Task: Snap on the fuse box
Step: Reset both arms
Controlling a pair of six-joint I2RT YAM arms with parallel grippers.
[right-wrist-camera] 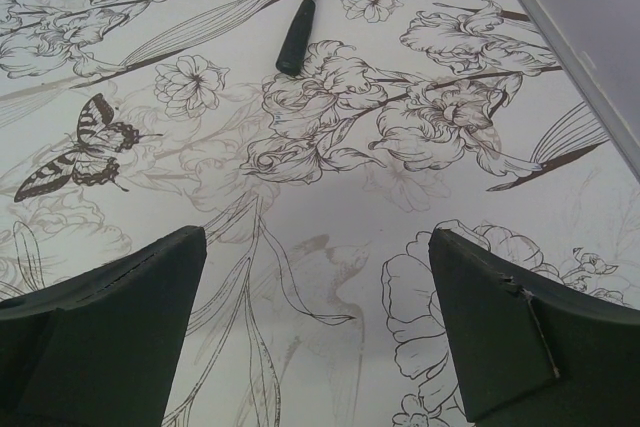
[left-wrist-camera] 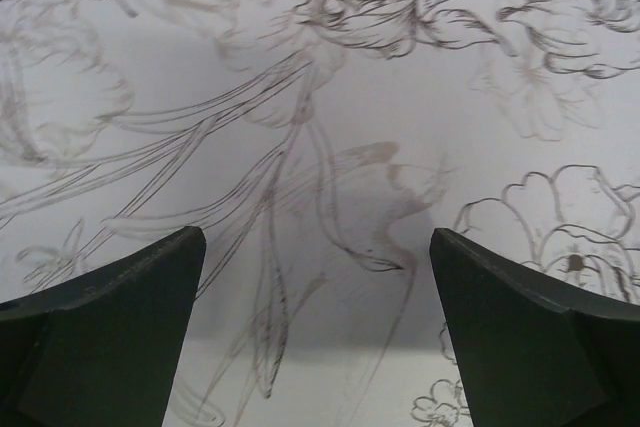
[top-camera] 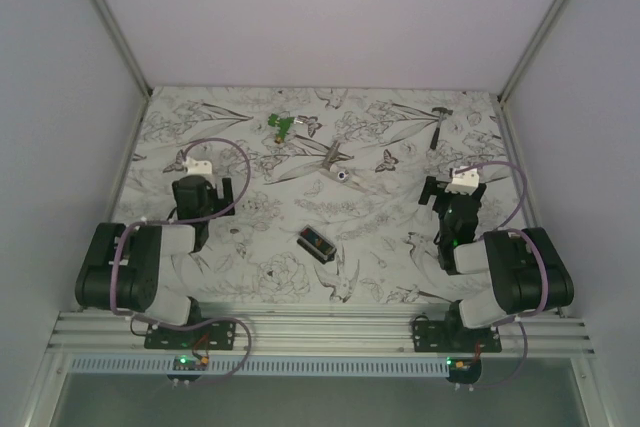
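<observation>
1. The fuse box [top-camera: 316, 243] lies flat on the flower-printed table [top-camera: 250, 277], between the two arms, apart from both and toward the near edge.
2. Farther back lie a green clip [top-camera: 281, 125], a grey metal tool [top-camera: 330, 155], a small pale round piece [top-camera: 345, 175] and a hammer [top-camera: 440, 124]. None touches the fuse box, and nothing lies on it.
3. Left gripper [top-camera: 207, 193]: jaws spread wide, nothing between them. Right gripper [top-camera: 453, 197]: the same.
4. Only the top view shows the fuse box. The left wrist view shows bare print, and the right wrist view shows the hammer.
5. In the top view the box's long axis runs diagonally, from far-left to near-right, with the red and green bits facing up.
</observation>
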